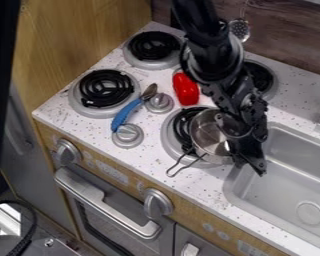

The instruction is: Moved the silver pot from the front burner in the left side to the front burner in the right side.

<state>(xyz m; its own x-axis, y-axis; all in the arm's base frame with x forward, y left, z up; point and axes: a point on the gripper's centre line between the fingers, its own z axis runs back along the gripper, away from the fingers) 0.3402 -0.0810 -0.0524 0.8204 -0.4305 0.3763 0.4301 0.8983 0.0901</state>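
Placing step: silver pot [206, 131] set off-centre on front right burner [168, 137]; end effector [250, 167] at 4 o'clock, grip unclear; 9-o'clock nudge likely needed.

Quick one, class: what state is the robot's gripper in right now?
Gripper: at the right side of the silver pot; open, closed or gripping it cannot be told.

My black arm [201, 32] comes in from the view's top edge, slanting down and rightward; my wrist [231, 92] continues that slant; my black gripper [250, 162] hangs lowest, tipped downward.
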